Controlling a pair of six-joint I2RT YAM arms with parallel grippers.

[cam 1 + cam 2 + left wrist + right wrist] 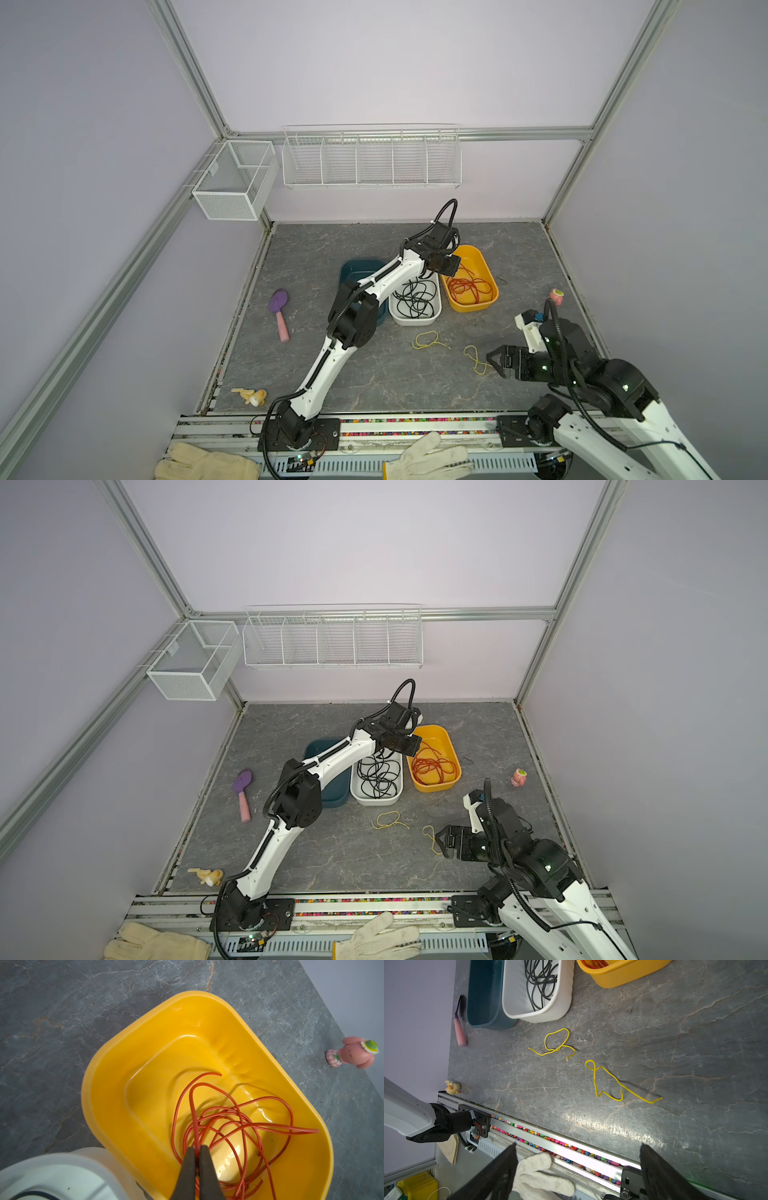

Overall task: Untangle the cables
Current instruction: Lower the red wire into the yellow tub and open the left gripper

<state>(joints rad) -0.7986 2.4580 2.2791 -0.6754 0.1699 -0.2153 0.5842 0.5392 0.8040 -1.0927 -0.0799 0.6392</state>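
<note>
A tangle of red cable [239, 1122] lies in the yellow bin [99, 1076], seen in both top views [469, 286] [432, 766]. My left gripper [197, 1147] hangs over that bin, shut on one red strand that rises from the pile. Black cables [415, 297] fill the white bin [415, 321] beside it. Two pale yellow cables [556, 1043] [612, 1082] lie loose on the table, apart from each other. My right gripper [577, 1145] is open and empty, low at the front right, just right of the nearer yellow cable [473, 359].
A dark blue bin [357, 266] stands left of the white one, partly under the left arm. A purple brush [279, 307], a pink toy [557, 297] and a yellow duck [253, 397] lie about the table. Gloves [428, 457] rest on the front rail.
</note>
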